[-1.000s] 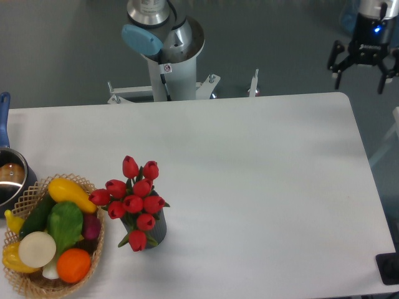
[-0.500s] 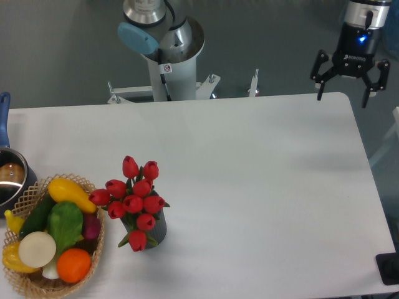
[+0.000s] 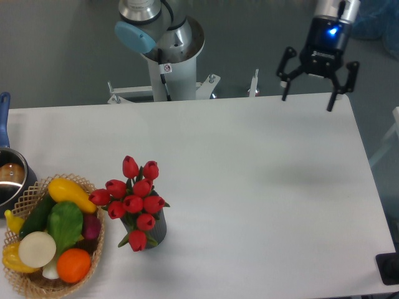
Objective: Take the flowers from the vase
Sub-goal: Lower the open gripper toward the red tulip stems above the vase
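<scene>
The white tabletop (image 3: 249, 187) carries the vase (image 3: 156, 229) of flowers (image 3: 132, 200), a wicker basket (image 3: 93, 258) beside it, and a pot (image 3: 9, 180) at the left edge.

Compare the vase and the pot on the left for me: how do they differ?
The vase is a short dark cylinder standing fully in view, while the pot is shiny steel with a blue handle, cut off by the left edge. The vase holds the flowers; what the pot holds is unclear. Both stand on the table beside the basket.
</scene>
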### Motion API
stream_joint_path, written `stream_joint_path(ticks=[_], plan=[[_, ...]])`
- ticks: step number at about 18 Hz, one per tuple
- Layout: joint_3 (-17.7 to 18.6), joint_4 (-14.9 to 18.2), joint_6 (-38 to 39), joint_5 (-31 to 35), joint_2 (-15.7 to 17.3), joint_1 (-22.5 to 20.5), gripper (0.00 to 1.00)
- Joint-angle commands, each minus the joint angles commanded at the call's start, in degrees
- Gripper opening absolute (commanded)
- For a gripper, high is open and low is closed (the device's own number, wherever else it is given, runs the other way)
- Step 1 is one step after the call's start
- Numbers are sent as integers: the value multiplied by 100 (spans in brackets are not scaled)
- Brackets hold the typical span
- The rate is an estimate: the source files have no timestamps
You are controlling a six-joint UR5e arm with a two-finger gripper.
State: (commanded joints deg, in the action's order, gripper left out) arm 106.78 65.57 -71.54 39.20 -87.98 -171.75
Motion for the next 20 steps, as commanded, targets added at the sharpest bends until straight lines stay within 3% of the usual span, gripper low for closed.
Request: stream_joint_path(ticks=[8,20], plan=[[290,-27,-114,-317,-106,615,100],[238,-88,-817,281,-606,1485,100]])
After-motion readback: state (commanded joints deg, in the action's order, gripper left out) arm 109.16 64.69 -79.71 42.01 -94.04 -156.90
